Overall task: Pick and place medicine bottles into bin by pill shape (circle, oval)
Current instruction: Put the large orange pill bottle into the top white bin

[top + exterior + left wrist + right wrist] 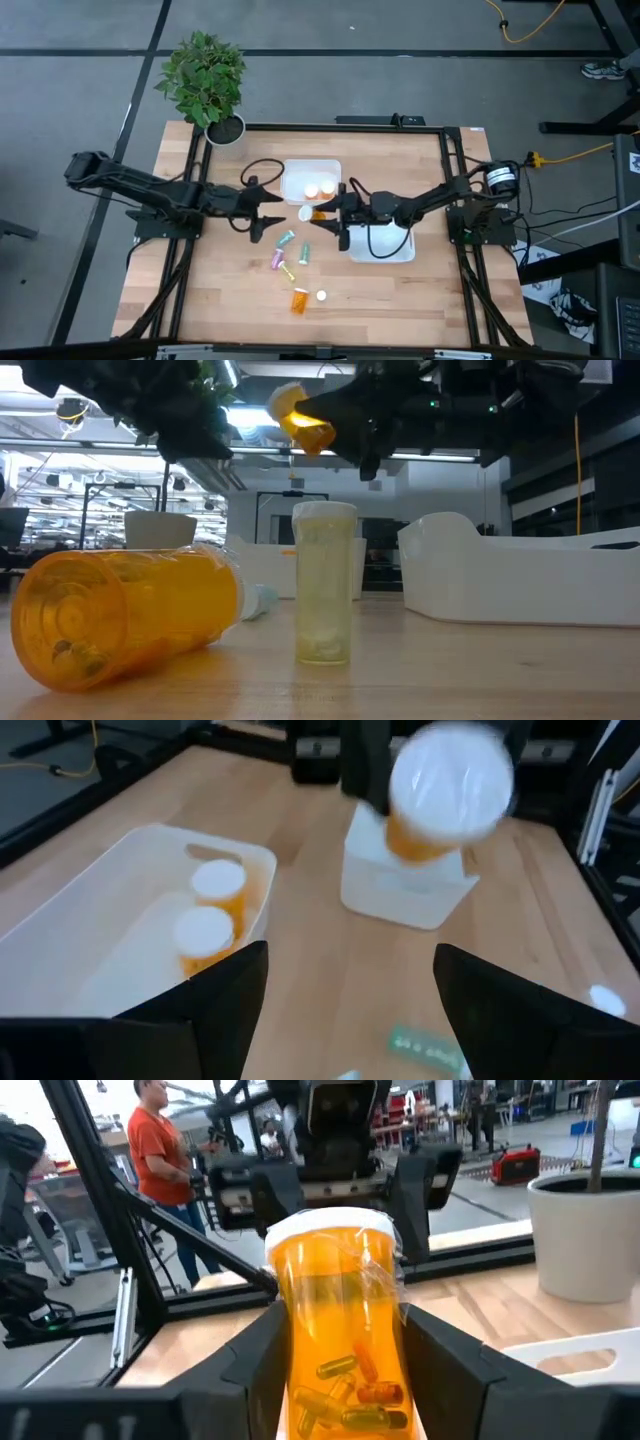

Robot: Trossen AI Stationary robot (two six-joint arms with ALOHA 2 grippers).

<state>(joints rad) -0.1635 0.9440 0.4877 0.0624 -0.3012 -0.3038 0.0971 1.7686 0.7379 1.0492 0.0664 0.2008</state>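
My right gripper point(326, 212) is shut on an orange bottle point(345, 1310) with a white cap, held above the table's middle. Oval capsules show inside it. My left gripper point(268, 216) is open and empty, facing that bottle from the table's left. In the left wrist view the bottle's cap point(448, 782) points at it. Two orange white-capped bottles point(208, 915) stand in the far white bin point(310, 170). Teal point(286, 238), green point(303, 252), purple point(278, 261) and yellow point(290, 272) bottles sit on the table. Another orange bottle point(120, 615) lies on its side near the front. My right gripper pinches the orange bottle's body point(300, 1370) between its two fingers point(255, 1375), one on either side. The fingers come roughly level from the table's right and lie along the bottle. The bottle is lifted clear, with its capped end point(330, 1230) beyond the fingertips toward the left arm.
A second white bin point(392, 250) lies under my right arm. A pale see-through bottle with a white cap point(321, 295) stands beside the lying orange bottle. A potted plant point(205, 85) stands at the far left corner. People show in the room beyond the table.
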